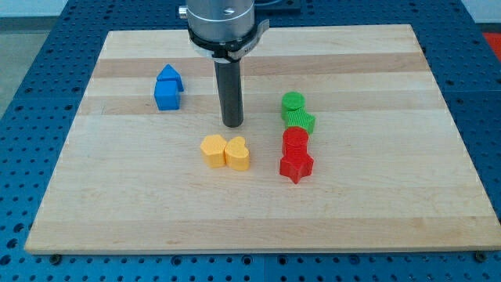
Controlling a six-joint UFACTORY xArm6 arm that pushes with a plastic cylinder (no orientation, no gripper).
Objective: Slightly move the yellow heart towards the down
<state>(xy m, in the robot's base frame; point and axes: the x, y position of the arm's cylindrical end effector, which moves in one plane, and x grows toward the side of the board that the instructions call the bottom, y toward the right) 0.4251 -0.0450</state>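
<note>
My tip point(232, 124) is down on the board point(376, 211), just above the yellow heart point(238, 153) in the view, with a small gap, not touching. No jaws on this tool: it's a bare rod, gripping nothing.

Yellow heart sits near board centre, touching a yellow hexagon-ish block point(213, 150) on its left (shape not fully clear).

Right of the tip, a column of four running top to bottom: green cylinder point(293, 102), green star-ish block point(300, 121), red cylinder-like block point(295, 141), red star point(297, 166). Each touches or nearly touches the next.

Upper left: two blue blocks pressed together, blue house-shaped block point(170, 77) behind, blue cube point(167, 95) in front (exact shapes hard to call). Well apart from the yellows and the tip.
</note>
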